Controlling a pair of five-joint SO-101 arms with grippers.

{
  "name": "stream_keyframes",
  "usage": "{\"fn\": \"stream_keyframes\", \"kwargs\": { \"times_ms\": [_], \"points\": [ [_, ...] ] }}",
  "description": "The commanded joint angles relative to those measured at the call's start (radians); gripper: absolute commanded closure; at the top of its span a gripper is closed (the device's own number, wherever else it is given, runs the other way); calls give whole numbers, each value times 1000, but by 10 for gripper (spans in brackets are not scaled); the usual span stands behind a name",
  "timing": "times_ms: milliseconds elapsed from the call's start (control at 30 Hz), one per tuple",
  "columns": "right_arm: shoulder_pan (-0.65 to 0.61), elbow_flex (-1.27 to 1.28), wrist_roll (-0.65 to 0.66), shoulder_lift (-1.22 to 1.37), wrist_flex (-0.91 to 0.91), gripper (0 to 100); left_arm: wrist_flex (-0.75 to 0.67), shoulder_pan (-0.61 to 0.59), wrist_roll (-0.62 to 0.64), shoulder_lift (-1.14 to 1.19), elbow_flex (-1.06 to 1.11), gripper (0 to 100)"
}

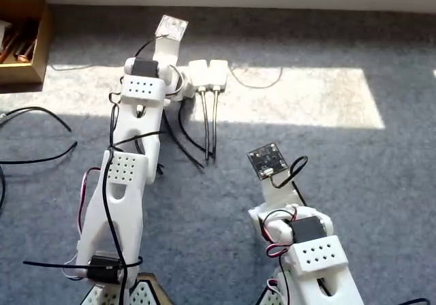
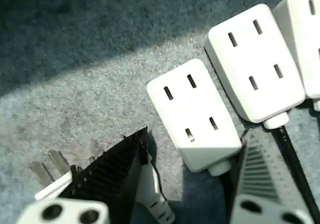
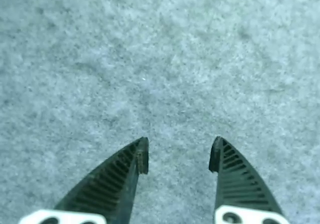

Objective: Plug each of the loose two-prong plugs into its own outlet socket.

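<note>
Plug (image 2: 52, 184), white with two flat prongs bare, lies on the grey carpeted surface (image 2: 75, 84) just beside the near socket (image 2: 195, 115), not plugged in. Its body runs under one finger (image 2: 112, 171) of the left claw (image 2: 195, 134), with the prongs on that finger's outer side and the cord end on the inner side. I cannot tell whether the finger touches it.

Left claw is open, and holds nothing. The cord end of the near socket sits in the gap between its fingers. The near socket faces up, with all its slots unfilled.

A middle socket (image 2: 255, 64) lies just beside the near socket on the side away from the plug, and a third socket (image 2: 305, 34) is just beyond that. Both also face up with their visible slots unfilled. Black cords (image 1: 208, 124) run from this row of sockets back towards the arms.

Right claw (image 3: 180, 141) hangs well apart from the near socket, off on the side the cords run to. Its fingers are spread apart over bare surface and it grips nothing.

A sunlit patch (image 1: 306, 97) crosses the surface at the near socket, and a wooden box (image 1: 27, 43) sits well apart from it.
</note>
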Motion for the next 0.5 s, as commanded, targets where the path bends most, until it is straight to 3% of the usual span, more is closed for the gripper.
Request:
{"fn": "stream_keyframes", "kwargs": {
  "times_ms": [0, 167, 333, 467],
  "points": [
    [-7, -10, -6, 4, 2, 793, 0, 18, 9, 2, -5, 733],
    [-7, -10, -6, 4, 2, 793, -46, 15, 9, 1, -7, 887],
    [-7, -10, -6, 4, 2, 793, -51, 22, 9, 7, -7, 813],
    [-7, -10, -6, 4, 2, 793, -51, 13, 3, 2, -7, 886]
  ]
}}
